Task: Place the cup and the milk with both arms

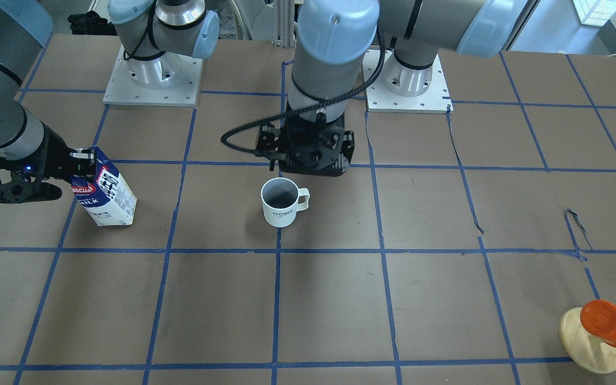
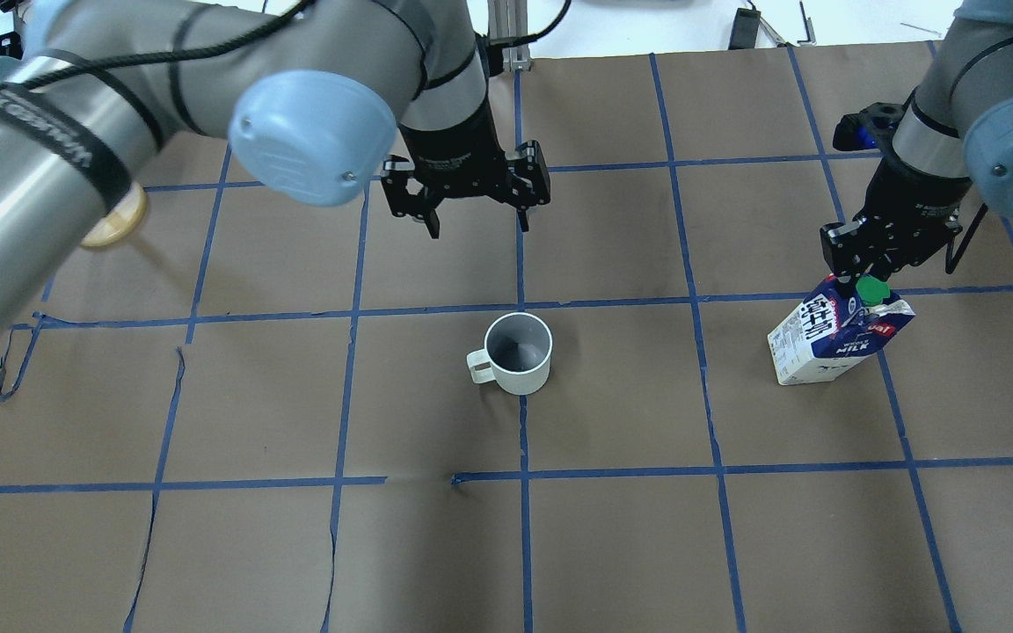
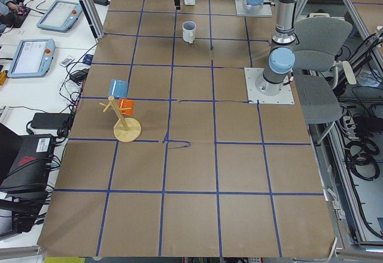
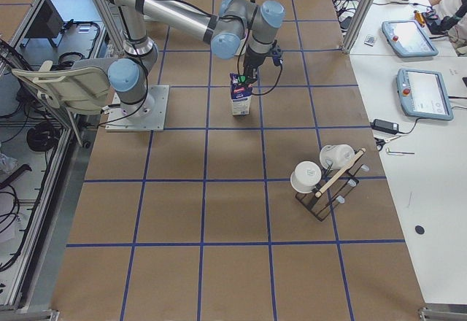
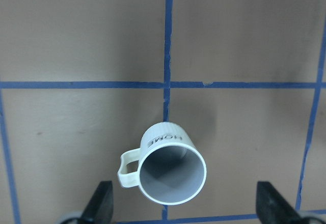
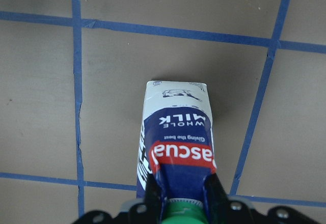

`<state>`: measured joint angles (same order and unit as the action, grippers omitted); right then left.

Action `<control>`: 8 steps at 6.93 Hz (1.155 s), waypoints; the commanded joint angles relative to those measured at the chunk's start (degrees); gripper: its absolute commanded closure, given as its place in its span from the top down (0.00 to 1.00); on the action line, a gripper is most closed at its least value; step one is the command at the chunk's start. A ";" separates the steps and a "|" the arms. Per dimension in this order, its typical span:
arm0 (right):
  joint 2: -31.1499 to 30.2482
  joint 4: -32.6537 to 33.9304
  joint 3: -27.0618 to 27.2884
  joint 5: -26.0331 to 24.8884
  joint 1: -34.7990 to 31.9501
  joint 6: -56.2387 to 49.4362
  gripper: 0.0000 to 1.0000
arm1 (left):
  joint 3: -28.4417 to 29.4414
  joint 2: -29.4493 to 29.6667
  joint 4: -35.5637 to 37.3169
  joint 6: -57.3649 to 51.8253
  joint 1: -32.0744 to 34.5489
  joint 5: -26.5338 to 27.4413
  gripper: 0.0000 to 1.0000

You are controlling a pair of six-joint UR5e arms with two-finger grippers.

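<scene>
The white cup (image 2: 518, 353) stands upright on the table's middle, with its handle toward the view's left. It also shows in the front view (image 1: 281, 203) and the left wrist view (image 5: 170, 170). My left gripper (image 2: 477, 229) is open and empty, above the cup and a little beyond it; its fingers (image 5: 102, 201) stand wide apart. The blue and white milk carton (image 2: 832, 343) rests on the table at the right and looks tilted. My right gripper (image 2: 858, 281) is shut on its gable top by the green cap (image 6: 178, 211). The milk carton also shows in the front view (image 1: 107, 195).
A wooden-disc stand with an orange object (image 1: 605, 331) is at the table's far left corner, also seen in the left side view (image 3: 122, 116). A rack with white cups (image 4: 325, 179) stands toward the right end. Blue tape lines grid the brown table.
</scene>
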<state>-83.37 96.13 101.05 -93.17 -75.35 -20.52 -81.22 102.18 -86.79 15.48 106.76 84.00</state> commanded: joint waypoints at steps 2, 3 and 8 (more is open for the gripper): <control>-0.30 -1.12 -1.82 0.97 -0.76 3.96 0.16 | -9.35 -13.54 -5.94 -11.76 -11.46 1.16 1.00; -0.22 -2.34 -2.95 3.41 -2.41 7.56 0.16 | -9.83 -15.07 -5.67 -14.31 -14.97 2.65 1.00; 8.12 -4.28 -14.88 6.87 -20.50 30.24 0.16 | -9.84 -14.12 -0.40 -18.74 -17.38 3.02 1.00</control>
<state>-77.73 91.97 89.67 -86.59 -91.46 5.15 -91.20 87.76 -88.19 -3.44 89.36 87.29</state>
